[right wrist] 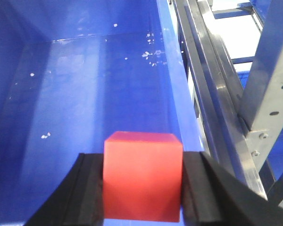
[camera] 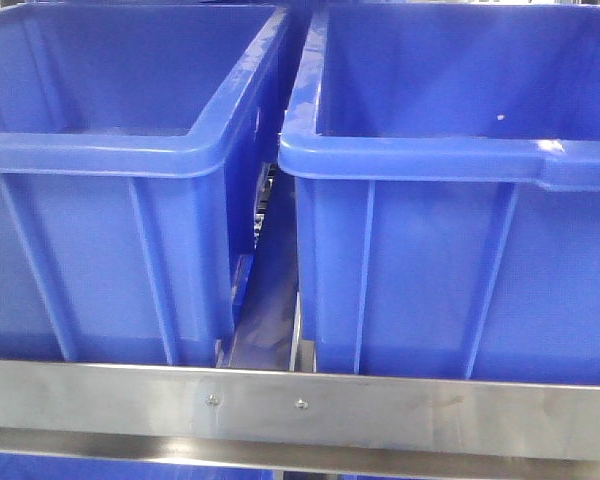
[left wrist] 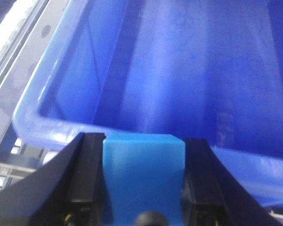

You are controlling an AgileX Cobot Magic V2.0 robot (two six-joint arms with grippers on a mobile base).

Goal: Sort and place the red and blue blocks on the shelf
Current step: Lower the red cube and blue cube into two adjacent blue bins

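Two dark-blue plastic crates stand side by side on the shelf (camera: 410,410), the left crate (camera: 100,250) and the right crate (camera: 450,260), with a narrow gap between them. The shelf's flat steel front rail runs below them, fixed by two small screws (camera: 212,400). The left pincer (left wrist: 144,157) grips the light blue block (left wrist: 144,179) between black fingers, just short of a crate's rim. The right pincer (right wrist: 142,162) clamps the red block (right wrist: 142,183) above a crate floor flecked with white specks (right wrist: 151,52). A steel upright (right wrist: 269,84) rises at its right.
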